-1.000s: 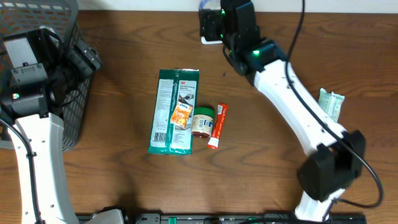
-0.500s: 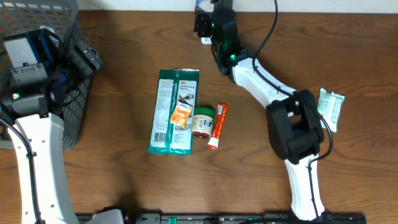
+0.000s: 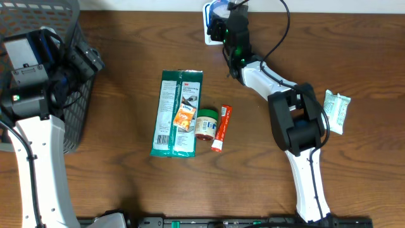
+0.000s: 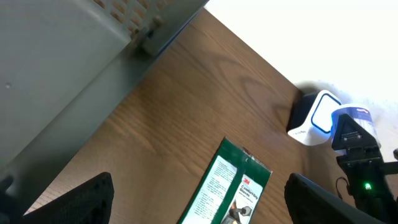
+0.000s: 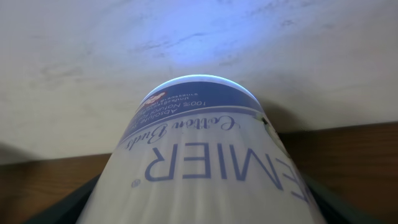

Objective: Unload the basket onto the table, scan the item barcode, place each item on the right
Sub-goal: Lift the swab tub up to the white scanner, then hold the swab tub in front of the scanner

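The right jaws grip a cotton-bud tub [image 5: 205, 155] by its sides and hold it at the far edge of the counter [image 3: 126, 183], just beside the white scanner [image 4: 314, 118], with the tub's end towards the wall. The left jaws stand wide open and empty above the counter, near the basket [image 3: 38, 16]. A green packet [image 3: 177, 114] lies mid-counter.

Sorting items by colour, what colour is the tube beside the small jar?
The tube is red, best seen in the overhead view.
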Tool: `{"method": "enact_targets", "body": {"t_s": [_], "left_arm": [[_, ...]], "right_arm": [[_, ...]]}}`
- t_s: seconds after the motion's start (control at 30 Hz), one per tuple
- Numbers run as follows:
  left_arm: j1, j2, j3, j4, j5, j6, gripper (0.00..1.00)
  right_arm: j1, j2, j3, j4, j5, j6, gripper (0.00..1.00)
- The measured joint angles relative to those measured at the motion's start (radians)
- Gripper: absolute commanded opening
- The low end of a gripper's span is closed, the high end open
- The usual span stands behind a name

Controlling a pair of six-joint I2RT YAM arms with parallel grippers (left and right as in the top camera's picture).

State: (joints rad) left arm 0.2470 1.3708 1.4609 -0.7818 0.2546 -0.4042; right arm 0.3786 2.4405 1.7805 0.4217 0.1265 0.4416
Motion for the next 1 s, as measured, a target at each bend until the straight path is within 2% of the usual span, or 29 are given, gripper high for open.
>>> {"method": "enact_targets", "body": {"t_s": [0.33, 1.0], "left_arm": [[0.0, 0.0, 0.0, 0.0, 0.0, 0.0, 0.86], [0.0, 0.0, 0.0, 0.0, 0.0, 0.0, 0.86]], "right_arm": [[-0.048, 0.001, 0.0, 0.039, -0.128, 0.148, 0.01], [-0.048, 0.001, 0.0, 0.031, -0.095, 0.179, 0.01]]}}
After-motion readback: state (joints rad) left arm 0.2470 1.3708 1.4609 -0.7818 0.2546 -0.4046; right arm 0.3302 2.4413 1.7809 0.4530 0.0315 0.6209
